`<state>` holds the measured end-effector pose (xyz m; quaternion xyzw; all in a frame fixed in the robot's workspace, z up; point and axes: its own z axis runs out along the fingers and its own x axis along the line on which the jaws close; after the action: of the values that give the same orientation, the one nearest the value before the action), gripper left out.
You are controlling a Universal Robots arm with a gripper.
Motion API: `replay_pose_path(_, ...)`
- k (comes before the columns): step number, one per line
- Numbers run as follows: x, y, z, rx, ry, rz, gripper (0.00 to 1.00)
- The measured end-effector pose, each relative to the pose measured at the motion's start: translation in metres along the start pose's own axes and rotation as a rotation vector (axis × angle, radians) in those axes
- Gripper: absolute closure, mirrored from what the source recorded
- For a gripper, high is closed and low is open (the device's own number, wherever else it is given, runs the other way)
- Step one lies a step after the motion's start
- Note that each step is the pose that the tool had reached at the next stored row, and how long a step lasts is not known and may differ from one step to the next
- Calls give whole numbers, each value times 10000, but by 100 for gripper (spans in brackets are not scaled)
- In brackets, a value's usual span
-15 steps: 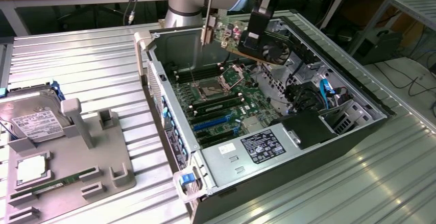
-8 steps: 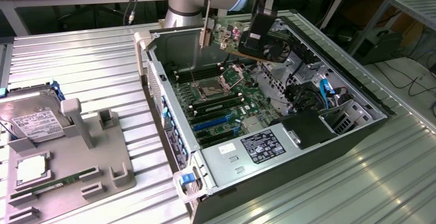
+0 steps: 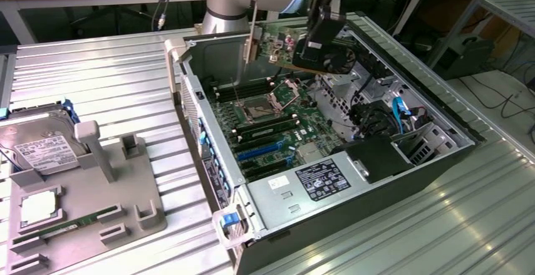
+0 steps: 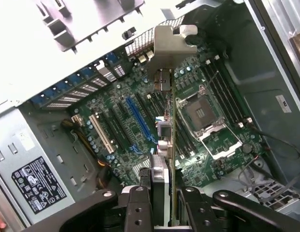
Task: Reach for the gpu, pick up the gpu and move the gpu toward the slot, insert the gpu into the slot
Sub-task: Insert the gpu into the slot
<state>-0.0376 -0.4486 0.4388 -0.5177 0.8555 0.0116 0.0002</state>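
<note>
In the exterior view, the gpu (image 3: 276, 46) is seen held by the gripper (image 3: 316, 49), raised above the far end of the open computer case (image 3: 435, 131). The blue slot (image 3: 257, 153) lies on the motherboard (image 3: 289, 121) below, well apart from the card. A hard drive (image 3: 37, 146) is seen on the tabletop (image 3: 109, 74) at the exterior view's left.

In the wrist view, the gpu (image 4: 172, 140) is seen edge-on, clamped between the fingers (image 4: 136, 208), with its metal bracket (image 4: 172, 41) at the far end. The slot (image 4: 139, 121) is seen beside the card's line, not met by it.

No print (power-supply label (image 3: 322, 180), hard-drive label (image 3: 37, 151)) can be read.
</note>
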Motion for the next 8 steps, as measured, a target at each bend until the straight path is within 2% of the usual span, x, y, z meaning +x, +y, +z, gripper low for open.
replay_pose_path(5,2,1,3,-14,19,-1109,72)
replay_pose_path(8,2,1,2,-20,29,-1581,72)
